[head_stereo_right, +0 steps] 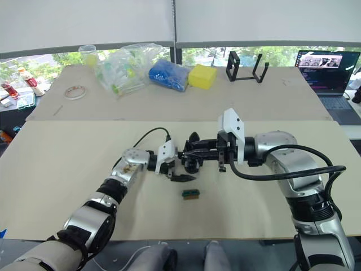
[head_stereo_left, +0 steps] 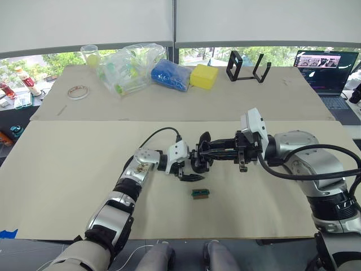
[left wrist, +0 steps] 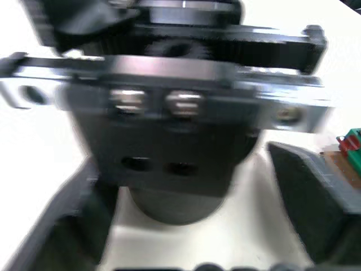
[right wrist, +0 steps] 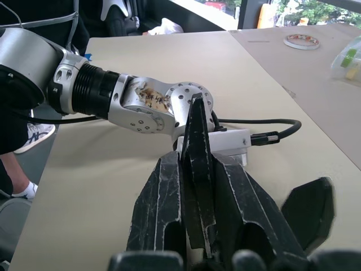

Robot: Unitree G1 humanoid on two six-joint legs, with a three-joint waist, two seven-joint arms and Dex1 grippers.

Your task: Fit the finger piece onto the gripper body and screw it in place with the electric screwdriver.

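1. The bench (head_stereo_left: pixel 67 169) is roomy, so we've got space mid-bench where both arms meet.
2. Laptop (head_stereo_left: pixel 324 68), open-frame stand (head_stereo_left: pixel 246 66) and plastic bag (head_stereo_left: pixel 131 66) sit well apart at the back, no bother.
3. Left end effector (left wrist: pixel 186 226) is spread around the gripper body (left wrist: pixel 169 141); we should hold it steady.
4. Right end effector (right wrist: pixel 194 186) pinches the finger piece (right wrist: pixel 197 152), so we'd line it up slowly.
5. Tiny green-and-brown block (head_stereo_left: pixel 200 193) lies just beside; we shouldn't nudge it.

Both arms reaching inward over the surface (head_stereo_left: pixel 67 180), tips nearly meeting. Right end effector (right wrist: pixel 194 169) clamped on the finger piece (right wrist: pixel 197 147); left end effector (head_stereo_left: pixel 190 171) spread wide, nearly level.
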